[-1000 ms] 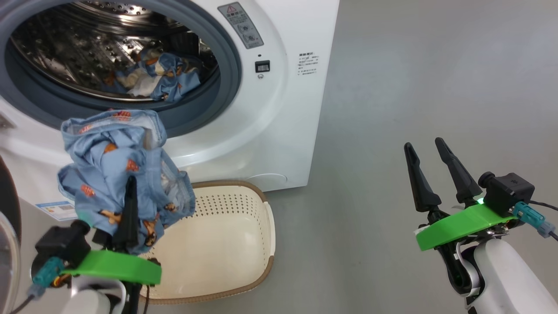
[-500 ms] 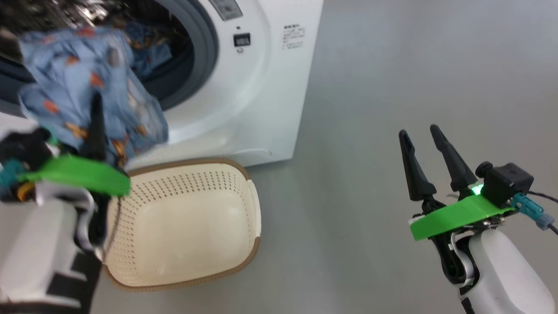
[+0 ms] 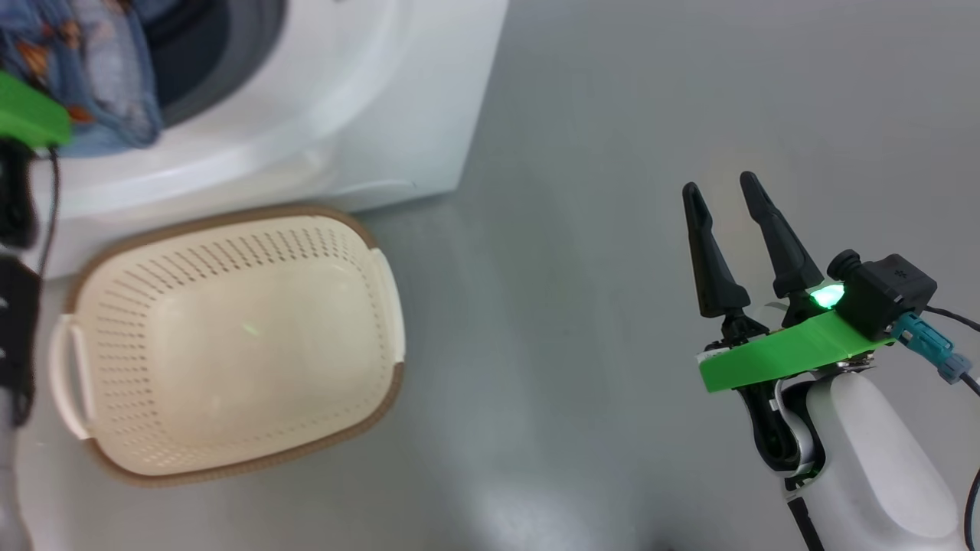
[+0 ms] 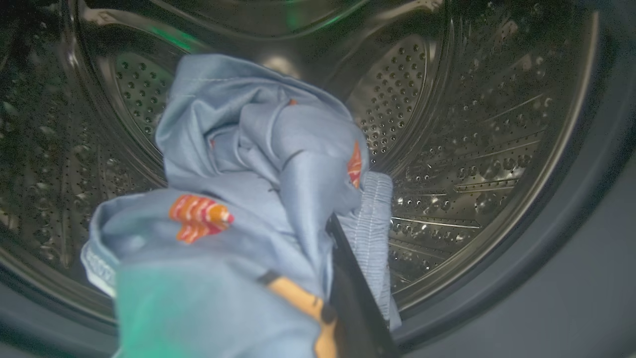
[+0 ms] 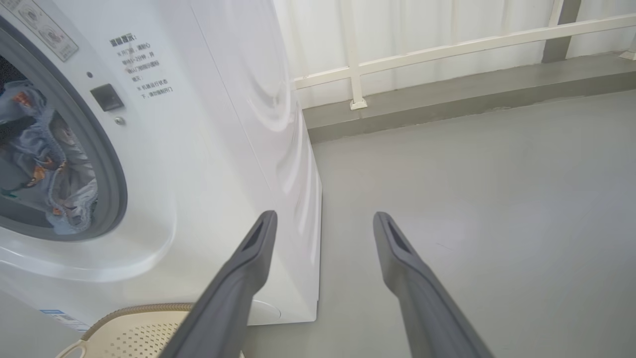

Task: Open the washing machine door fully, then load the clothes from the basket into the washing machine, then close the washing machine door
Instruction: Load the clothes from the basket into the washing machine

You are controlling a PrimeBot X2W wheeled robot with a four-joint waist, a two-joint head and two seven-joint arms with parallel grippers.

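In the left wrist view my left gripper (image 4: 313, 233) is shut on a light-blue garment of the clothes (image 4: 258, 164) with orange figures. One dark finger (image 4: 348, 283) shows and the other is under the cloth. The bundle hangs at the mouth of the washing machine's perforated steel drum (image 4: 472, 149). In the head view the same clothes (image 3: 92, 69) sit at the opening of the washing machine (image 3: 344, 115). The basket (image 3: 230, 352) lies empty on the floor below. My right gripper (image 3: 718, 184) stands open over bare floor, well right of the machine. The washing machine door is out of view.
Grey floor (image 3: 597, 229) spreads to the right of the machine. The right wrist view has the machine's white front corner (image 5: 298, 174) between my open fingers (image 5: 248, 268). A raised ledge with a white railing (image 5: 447, 47) runs along the back.
The head camera has swung down and right. My left arm has carried the garment from above the basket into the drum's mouth. The right gripper stays open.
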